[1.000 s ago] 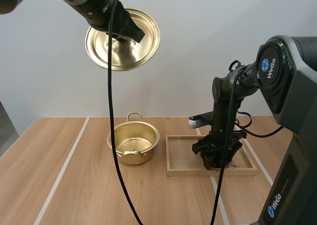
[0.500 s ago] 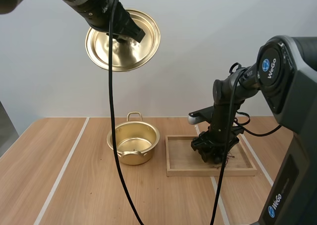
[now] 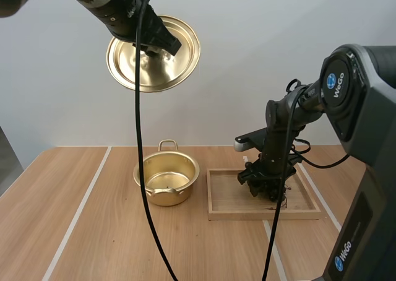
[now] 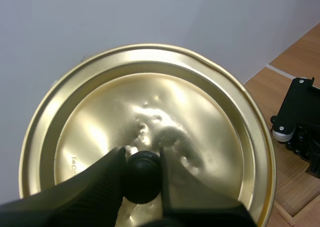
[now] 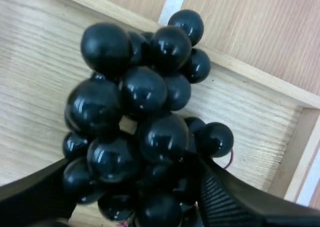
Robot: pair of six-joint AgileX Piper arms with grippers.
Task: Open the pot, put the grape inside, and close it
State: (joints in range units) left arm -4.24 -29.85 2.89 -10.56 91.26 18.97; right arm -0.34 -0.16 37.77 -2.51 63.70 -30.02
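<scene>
Left gripper closed on the black knob of the gold lid, one finger on each side of the knob. Lid held up against a pale wall, dented near the centre. Beyond its rim: wooden table and a black part of the right arm.

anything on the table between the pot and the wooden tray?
No. In the high view, the table between the pot and the wooden tray is bare wood.
</scene>
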